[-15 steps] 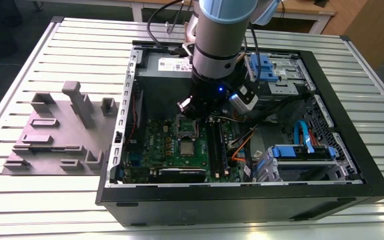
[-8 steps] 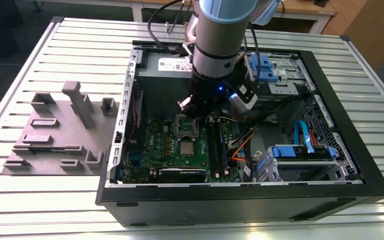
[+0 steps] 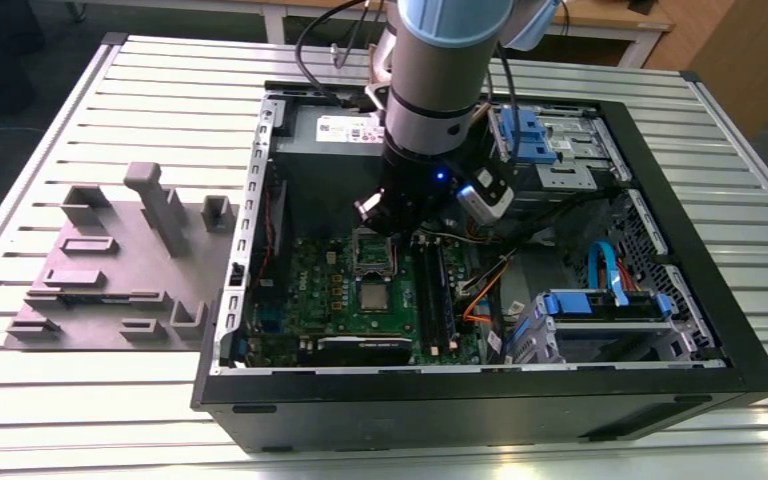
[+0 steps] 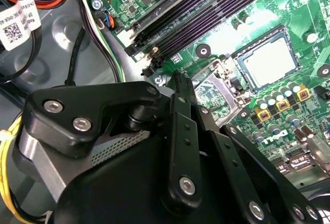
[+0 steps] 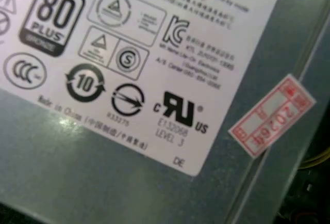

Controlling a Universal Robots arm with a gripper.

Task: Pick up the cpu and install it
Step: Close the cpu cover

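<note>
On the slatted metal table [image 3: 117, 100], the black case [image 3: 491, 398] holds the cpu [image 3: 372, 297].

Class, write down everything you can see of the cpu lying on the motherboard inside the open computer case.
The cpu is a small, flat, square chip with a dull silvery-grey metal top. It lies flat, top up, inside a dark square frame on the green motherboard. It sits in the socket, beside its open metal frame and alongside the dark memory slots. Its underside is hidden. The claw is apart from it, nearer the open metal frame, and nothing touches its top.
</note>
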